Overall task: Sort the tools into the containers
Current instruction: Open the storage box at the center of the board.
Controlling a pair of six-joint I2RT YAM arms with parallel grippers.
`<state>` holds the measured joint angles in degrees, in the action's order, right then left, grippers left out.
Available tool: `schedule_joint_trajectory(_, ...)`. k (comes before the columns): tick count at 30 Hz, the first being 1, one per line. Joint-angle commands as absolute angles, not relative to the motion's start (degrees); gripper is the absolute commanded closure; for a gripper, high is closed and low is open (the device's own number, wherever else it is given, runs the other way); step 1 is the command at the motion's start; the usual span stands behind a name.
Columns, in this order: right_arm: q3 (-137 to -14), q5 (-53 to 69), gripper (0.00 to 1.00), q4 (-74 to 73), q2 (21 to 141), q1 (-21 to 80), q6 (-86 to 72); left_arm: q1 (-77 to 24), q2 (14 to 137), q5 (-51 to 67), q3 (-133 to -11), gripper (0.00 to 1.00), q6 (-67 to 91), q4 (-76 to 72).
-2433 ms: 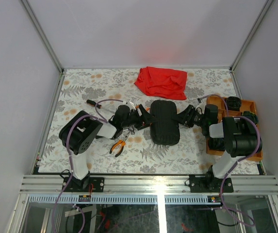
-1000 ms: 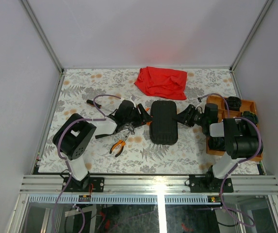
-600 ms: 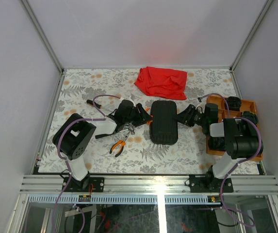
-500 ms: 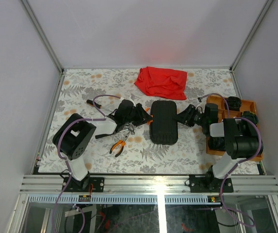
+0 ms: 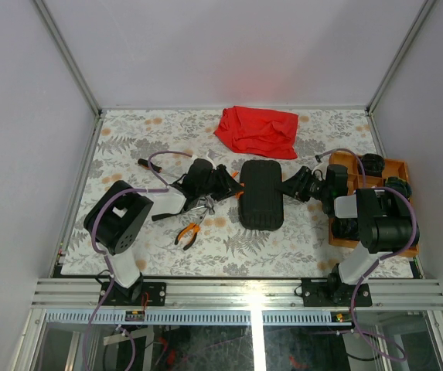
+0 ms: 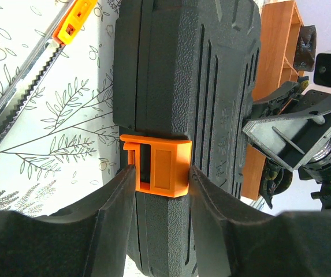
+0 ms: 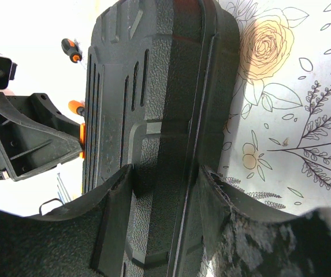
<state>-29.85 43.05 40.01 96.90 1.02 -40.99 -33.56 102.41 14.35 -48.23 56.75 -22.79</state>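
Note:
The black case (image 5: 261,193) lies closed in the middle of the table, held between my two grippers. At its left side my left gripper (image 5: 235,189) is shut on the orange latch (image 6: 159,167), one finger against each side of it (image 6: 162,180). On the right edge of the case (image 7: 153,115), my right gripper (image 7: 166,184) is shut on the rim; it shows from above too (image 5: 287,188). Orange-handled pliers (image 5: 189,232) lie left of the case. A screwdriver (image 5: 150,164) lies farther back left. The orange tray (image 5: 395,163) sits at the right edge.
A red cloth (image 5: 257,130) lies crumpled behind the case. Steel tool parts (image 5: 206,205) lie under my left wrist. An orange-tipped toothed strip (image 6: 75,23) lies left of the case. Screwdriver handles (image 7: 71,49) show beyond the case. Black items fill some tray compartments (image 5: 373,164).
My left arm's elbow has swung back to the left and the case has settled flat. The left jaws have narrowed onto the orange latch. The right gripper has held still.

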Motion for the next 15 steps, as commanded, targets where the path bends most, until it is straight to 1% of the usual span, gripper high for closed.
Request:
schedule_joint_trajectory(1,-28.48,38.15,0.62,32.01,98.55,1.23,-37.22,-32.39,102.26,12.72,-46.53,0.62,56.38,-21.27)
schedule_joint_trajectory(8,-28.56,38.07,0.62,32.01,98.69,1.23,-37.35,-30.82,102.04,13.5,-45.75,0.61,56.35,-21.47)
schedule_joint_trajectory(15,-28.65,38.14,0.62,31.9,98.62,1.23,-37.35,-30.23,102.31,13.76,-45.43,0.56,56.21,-21.38)
